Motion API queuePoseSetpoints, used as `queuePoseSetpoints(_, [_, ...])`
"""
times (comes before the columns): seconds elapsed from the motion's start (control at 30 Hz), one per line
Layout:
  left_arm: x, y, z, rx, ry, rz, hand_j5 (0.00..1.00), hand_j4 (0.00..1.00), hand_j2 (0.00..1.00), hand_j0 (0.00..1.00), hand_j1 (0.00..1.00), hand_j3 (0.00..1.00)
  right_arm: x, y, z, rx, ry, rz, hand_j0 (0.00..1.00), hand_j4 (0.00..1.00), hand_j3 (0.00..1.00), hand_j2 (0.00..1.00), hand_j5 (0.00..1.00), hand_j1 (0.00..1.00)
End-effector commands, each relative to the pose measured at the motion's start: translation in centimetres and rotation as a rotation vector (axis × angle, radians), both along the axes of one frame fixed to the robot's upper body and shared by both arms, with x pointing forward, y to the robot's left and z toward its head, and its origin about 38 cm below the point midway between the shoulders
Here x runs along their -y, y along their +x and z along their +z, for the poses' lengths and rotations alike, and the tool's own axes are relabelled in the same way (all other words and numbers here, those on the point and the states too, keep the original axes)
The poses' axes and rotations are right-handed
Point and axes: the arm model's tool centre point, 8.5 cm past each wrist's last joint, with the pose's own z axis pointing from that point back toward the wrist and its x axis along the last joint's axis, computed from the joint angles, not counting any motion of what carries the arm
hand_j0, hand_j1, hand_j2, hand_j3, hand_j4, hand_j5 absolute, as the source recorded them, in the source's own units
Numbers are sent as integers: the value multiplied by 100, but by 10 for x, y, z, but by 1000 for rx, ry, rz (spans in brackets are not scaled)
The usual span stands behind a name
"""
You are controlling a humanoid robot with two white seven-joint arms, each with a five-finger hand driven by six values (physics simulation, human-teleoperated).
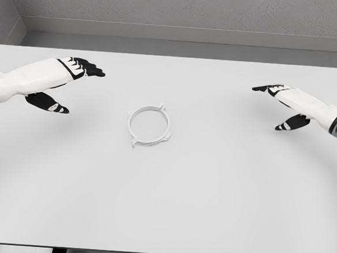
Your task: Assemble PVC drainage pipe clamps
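A white ring-shaped pipe clamp (149, 126) with small lugs on its rim lies flat near the middle of the white table (209, 199). My left hand (73, 82) hovers over the table's left side, up and left of the clamp, fingers stretched out and thumb apart, holding nothing. Over the right side my right hand (280, 102) is likewise open, fingers pointing toward the centre. Both hands are well apart from the clamp.
The table's far edge meets a grey floor strip and a grey wall (188, 9). Its near edge runs along the bottom of the view, with dark legs (59, 252) showing below it.
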Motion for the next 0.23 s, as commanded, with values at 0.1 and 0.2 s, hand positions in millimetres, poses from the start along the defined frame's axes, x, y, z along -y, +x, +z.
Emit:
queuePoseSetpoints(0.1, [-1, 0, 0, -4, -6, 2, 100, 100, 100, 100, 100, 100, 16, -13, 31, 75, -36, 4, 100, 100, 100, 100, 100, 100])
queuePoseSetpoints(0.2, [0, 0, 1, -2, -6, 2, 100, 100, 100, 100, 100, 100, 16, -16, 30, 74, -43, 11, 100, 100, 100, 100, 100, 100])
